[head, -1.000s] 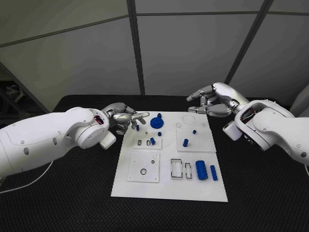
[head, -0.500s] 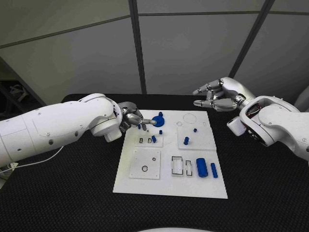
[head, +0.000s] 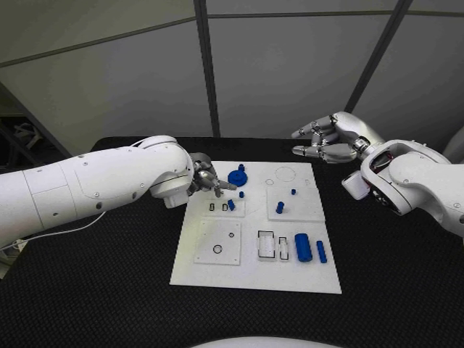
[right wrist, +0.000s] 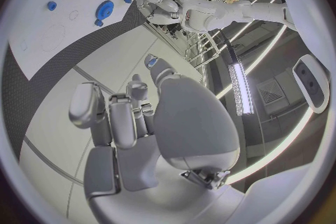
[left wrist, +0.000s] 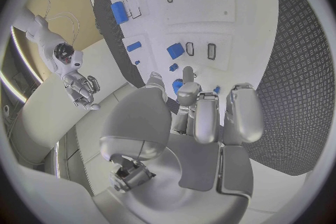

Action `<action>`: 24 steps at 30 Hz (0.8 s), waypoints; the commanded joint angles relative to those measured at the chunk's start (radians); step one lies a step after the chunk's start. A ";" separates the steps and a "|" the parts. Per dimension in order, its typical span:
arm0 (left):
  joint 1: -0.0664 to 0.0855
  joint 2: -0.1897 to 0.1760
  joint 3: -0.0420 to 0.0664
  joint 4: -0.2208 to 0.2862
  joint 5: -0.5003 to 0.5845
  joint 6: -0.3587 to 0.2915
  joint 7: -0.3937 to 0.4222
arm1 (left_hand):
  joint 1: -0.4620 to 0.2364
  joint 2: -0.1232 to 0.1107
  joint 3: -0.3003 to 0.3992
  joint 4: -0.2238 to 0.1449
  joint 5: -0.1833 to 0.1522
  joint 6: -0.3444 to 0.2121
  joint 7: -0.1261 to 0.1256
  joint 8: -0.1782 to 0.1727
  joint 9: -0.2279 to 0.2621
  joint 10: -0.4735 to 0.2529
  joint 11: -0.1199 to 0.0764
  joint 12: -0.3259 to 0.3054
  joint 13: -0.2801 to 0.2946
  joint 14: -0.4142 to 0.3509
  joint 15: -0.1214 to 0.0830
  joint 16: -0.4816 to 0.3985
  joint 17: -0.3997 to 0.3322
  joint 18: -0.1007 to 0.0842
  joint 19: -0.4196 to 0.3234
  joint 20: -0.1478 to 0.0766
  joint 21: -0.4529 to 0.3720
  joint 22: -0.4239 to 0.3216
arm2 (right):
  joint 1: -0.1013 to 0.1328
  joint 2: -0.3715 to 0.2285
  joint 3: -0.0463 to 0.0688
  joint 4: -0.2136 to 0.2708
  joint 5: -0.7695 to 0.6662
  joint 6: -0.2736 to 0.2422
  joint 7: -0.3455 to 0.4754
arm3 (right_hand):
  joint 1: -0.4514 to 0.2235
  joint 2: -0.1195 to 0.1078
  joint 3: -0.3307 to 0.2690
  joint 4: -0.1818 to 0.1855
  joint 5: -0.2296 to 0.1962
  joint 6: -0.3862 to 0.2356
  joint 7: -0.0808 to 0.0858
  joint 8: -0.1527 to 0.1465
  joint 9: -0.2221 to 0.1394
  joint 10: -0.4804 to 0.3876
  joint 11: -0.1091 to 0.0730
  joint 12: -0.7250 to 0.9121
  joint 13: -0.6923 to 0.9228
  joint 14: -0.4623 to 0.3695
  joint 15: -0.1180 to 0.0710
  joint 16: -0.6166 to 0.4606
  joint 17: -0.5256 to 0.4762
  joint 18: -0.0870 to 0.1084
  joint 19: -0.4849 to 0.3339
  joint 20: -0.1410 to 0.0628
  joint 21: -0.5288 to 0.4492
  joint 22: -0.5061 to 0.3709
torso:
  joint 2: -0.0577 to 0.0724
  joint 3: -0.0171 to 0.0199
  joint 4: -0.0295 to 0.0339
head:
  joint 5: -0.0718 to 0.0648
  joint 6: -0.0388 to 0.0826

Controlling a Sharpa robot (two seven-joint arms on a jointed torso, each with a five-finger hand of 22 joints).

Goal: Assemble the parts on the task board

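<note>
Black table, white task board at centre: blue round part, probably light, rigid, best pinched by its knob, just beside unladen left hand; right hand raised, curled, empty.

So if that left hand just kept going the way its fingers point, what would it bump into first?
Probably the task board, just on the near side of the blue gear-like disc at its far end. The left hand has its fingers aimed down past the disc's near side, though depth is hard to judge; they may touch the small blue pegs nearby.
</note>
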 commanded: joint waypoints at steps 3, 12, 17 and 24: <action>0.004 0.023 -0.005 -0.019 -0.022 0.052 -0.023 | -0.004 0.004 -0.007 0.001 0.006 -0.009 0.000 0.003 0.002 -0.009 0.000 -0.004 0.000 0.051 -0.006 -0.002 0.065 -0.001 -0.001 0.002 -0.002 0.001 | 0.002 0.003 0.001 -0.001 -0.007 -0.009 -0.006 | -0.006 0.005 -0.001 0.007 0.006 0.001 -0.002 0.005 -0.002 0.003 -0.004 -0.007 -0.002 0.030 -0.006 -0.005 0.004 0.011 -0.010 -0.001 -0.006 -0.005 | 0.000 -0.0003 -0.0029 | 0.000 -0.003; 0.004 0.050 -0.013 -0.038 -0.022 0.067 -0.019 | 0.007 0.010 -0.007 -0.002 0.012 -0.013 0.001 0.003 0.004 -0.012 0.002 -0.007 -0.003 0.050 -0.005 -0.003 0.065 -0.002 0.000 0.004 0.000 0.005 | 0.002 0.006 0.001 -0.004 -0.012 -0.009 -0.008 | -0.006 0.005 -0.001 0.008 0.011 0.000 -0.002 0.004 -0.003 -0.001 -0.004 -0.012 -0.008 0.029 -0.006 -0.009 -0.001 0.013 -0.015 -0.001 -0.010 -0.011 | 0.000 -0.0014 -0.0004 | -0.003 -0.007; 0.004 0.060 -0.014 -0.044 -0.022 0.077 -0.016 | 0.012 0.012 -0.007 -0.004 0.014 -0.013 0.001 0.004 0.005 -0.012 0.002 -0.007 -0.002 0.051 -0.005 -0.003 0.065 -0.002 0.000 0.004 0.001 0.007 | 0.002 0.009 0.001 -0.005 -0.012 -0.008 -0.009 | -0.006 0.005 -0.001 0.008 0.014 -0.001 -0.002 0.004 -0.003 -0.003 -0.004 -0.014 -0.010 0.028 -0.006 -0.011 -0.003 0.013 -0.016 -0.001 -0.012 -0.013 | 0.000 -0.0003 -0.0002 | -0.003 -0.008; 0.004 0.069 -0.018 -0.051 -0.022 0.096 -0.016 | 0.023 0.017 -0.006 -0.007 0.017 -0.011 0.001 0.007 0.008 -0.010 0.002 -0.004 0.001 0.051 -0.004 -0.003 0.066 -0.003 0.002 0.005 0.004 0.013 | 0.002 0.011 0.001 -0.006 -0.013 -0.007 -0.010 | -0.006 0.005 -0.001 0.008 0.014 -0.001 -0.002 0.004 -0.003 -0.003 -0.004 -0.014 -0.011 0.028 -0.006 -0.011 -0.003 0.013 -0.016 -0.001 -0.012 -0.013 | 0.000 -0.0010 -0.0002 | -0.004 -0.011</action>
